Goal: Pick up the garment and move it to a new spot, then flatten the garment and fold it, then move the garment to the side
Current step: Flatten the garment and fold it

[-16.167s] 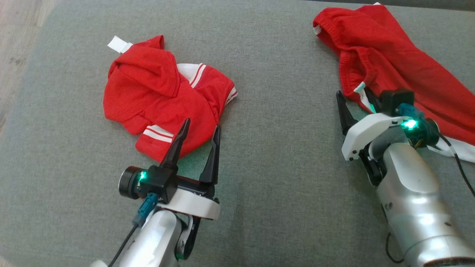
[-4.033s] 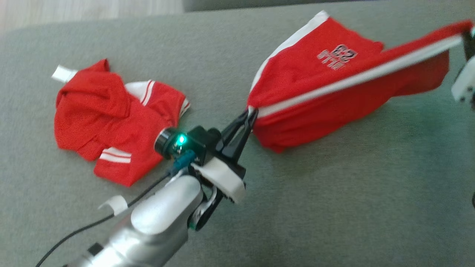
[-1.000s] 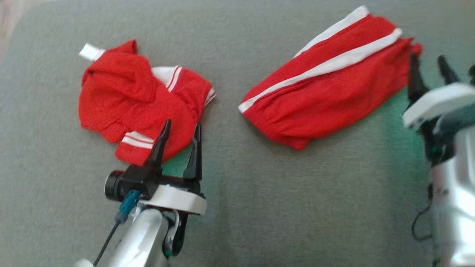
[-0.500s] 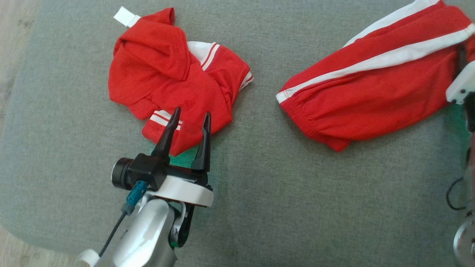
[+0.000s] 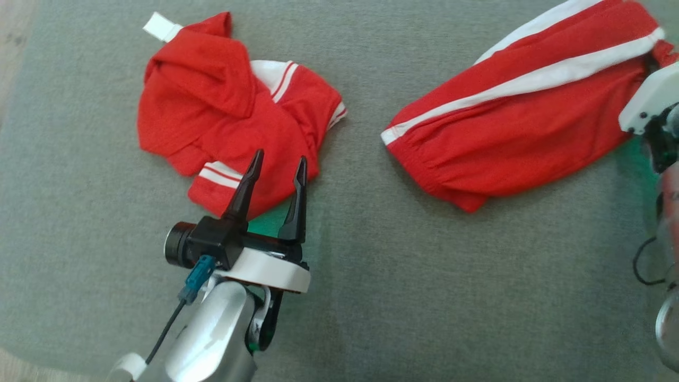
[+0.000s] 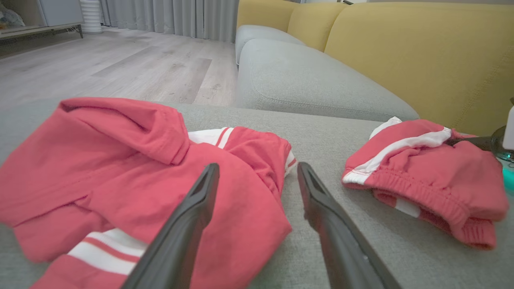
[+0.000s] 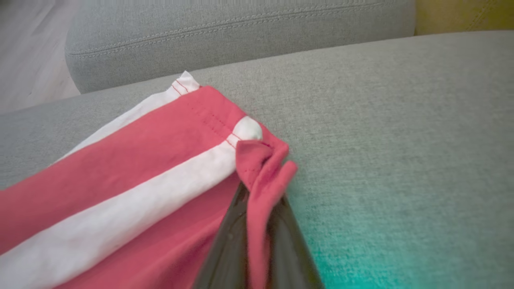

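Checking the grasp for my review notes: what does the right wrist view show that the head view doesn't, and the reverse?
Right wrist view: the right gripper shut on a pinched red fold at the hem corner of the shorts. Head view: the crumpled red top and the open left gripper by its near edge. Both: the white-striped red shorts lying on the grey cushion.

Right end effector (image 7: 257, 224) pinches garment (image 7: 132, 180) corner.
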Controlling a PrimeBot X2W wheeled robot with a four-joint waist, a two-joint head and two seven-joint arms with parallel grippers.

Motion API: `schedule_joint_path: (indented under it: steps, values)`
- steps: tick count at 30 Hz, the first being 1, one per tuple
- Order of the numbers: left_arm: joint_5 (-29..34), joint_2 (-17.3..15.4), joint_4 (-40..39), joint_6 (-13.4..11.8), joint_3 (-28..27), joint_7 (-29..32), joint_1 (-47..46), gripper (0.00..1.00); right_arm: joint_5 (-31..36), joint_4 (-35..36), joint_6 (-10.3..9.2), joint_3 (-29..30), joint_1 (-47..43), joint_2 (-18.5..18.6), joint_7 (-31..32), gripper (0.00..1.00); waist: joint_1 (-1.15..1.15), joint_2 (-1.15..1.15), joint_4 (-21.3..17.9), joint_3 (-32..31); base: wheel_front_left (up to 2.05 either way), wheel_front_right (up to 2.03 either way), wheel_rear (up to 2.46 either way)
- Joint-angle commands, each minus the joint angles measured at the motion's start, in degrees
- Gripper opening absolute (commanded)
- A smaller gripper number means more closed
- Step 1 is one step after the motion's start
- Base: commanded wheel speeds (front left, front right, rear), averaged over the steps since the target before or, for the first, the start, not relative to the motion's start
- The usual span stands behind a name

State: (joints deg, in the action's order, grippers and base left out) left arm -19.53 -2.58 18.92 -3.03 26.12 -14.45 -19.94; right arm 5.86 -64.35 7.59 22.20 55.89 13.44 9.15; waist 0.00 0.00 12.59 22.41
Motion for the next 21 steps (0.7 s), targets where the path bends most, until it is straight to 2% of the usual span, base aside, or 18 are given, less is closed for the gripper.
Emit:
schedule_joint_path:
  steps: [1, 10, 17, 21]
  values:
    - [0.1, -0.3, -1.5, -0.3, -1.5, -0.5, -0.9, 1.0, -1.4, 0.8, -0.1, -1.5, 0.5, 0.0, -1.4, 0.0, 0.0, 0.0, -1.0, -0.8, 0.0, 0.0, 0.0]
    - [2.0, -0.3, -0.9, -0.2, -2.3, -0.5, 0.1, 1.0, -9.1, 1.7, -0.1, -5.1, -4.5, 2.5, -5.9, 0.0, 0.0, 0.0, -5.2, -4.7, 0.0, 0.0, 0.0]
    - [2.5, -0.3, -0.6, -0.1, -3.3, -0.5, 2.0, 1.0, -13.9, 5.3, -0.1, -3.7, -12.6, 4.0, -6.2, 0.0, 0.0, 0.0, -7.9, -8.1, 0.0, 0.0, 0.0]
    - [2.7, -0.3, -0.4, 0.3, -3.8, -0.5, 3.2, 1.0, -14.6, 8.4, -0.1, -0.6, -17.3, 4.7, -6.3, 0.0, 0.0, 0.0, -8.4, -9.6, 0.0, 0.0, 0.0]
